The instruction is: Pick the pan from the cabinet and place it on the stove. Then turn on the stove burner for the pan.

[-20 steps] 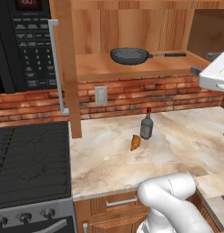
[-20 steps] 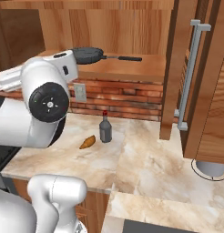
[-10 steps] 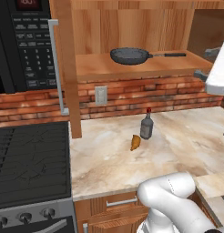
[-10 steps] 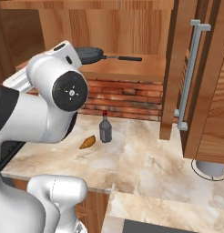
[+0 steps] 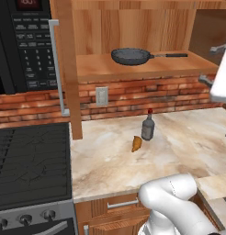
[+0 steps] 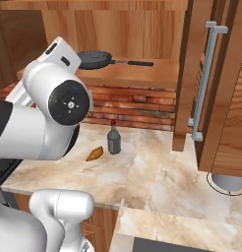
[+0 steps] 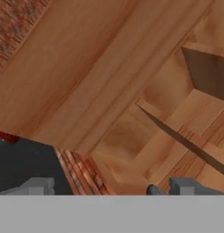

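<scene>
The claw (image 7: 109,189) stands wide, its two grey fingertips (image 7: 38,185) far apart at the bottom of the hand view with nothing between them. Ahead of it lie slanted wooden panels of the cabinet (image 7: 132,91), with a strip of red brick (image 7: 82,175) close by the tips and a dark surface beside the nearer one. The hand itself is raised to shelf height at the open cabinet (image 5: 133,27), and the pan (image 5: 130,56) sits off to its side on the cabinet's bottom shelf (image 5: 147,69), upright, its thin dark handle lying flat along the shelf. Below the claw, on the desk (image 5: 179,142), a small dark bottle (image 5: 148,126) with a red cap stands upright, and just beside it lies a small orange-brown item (image 5: 136,143). Farther off, past the open cabinet door (image 5: 69,69), are the stove (image 5: 30,165) with its black grates and the black microwave (image 5: 23,43) above it.
</scene>
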You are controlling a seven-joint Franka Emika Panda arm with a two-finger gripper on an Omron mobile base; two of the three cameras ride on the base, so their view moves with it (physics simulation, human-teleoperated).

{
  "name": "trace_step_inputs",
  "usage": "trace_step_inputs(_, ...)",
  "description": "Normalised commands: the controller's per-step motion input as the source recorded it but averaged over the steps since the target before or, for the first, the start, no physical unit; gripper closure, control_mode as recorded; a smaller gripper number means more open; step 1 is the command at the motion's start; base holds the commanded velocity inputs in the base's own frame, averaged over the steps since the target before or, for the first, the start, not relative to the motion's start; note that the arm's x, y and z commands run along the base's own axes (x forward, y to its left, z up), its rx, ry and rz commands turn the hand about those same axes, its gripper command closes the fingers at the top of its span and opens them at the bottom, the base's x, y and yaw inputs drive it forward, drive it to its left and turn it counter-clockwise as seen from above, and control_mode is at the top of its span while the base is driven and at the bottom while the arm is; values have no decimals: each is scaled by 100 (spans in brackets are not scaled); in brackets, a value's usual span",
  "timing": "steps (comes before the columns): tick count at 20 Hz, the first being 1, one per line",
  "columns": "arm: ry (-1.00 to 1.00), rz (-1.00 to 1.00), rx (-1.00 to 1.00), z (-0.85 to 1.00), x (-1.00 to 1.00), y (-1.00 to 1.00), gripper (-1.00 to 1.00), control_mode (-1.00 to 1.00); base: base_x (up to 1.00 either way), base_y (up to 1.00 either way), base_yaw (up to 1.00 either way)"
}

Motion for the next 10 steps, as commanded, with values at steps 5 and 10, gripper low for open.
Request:
trace_step_inputs(5,-2,0,-18,-2,0,11,-100,-100,0,0,0)
trace_step_inputs(10,0,0,-16,-1,0,17,-100,-100,0,0,0)
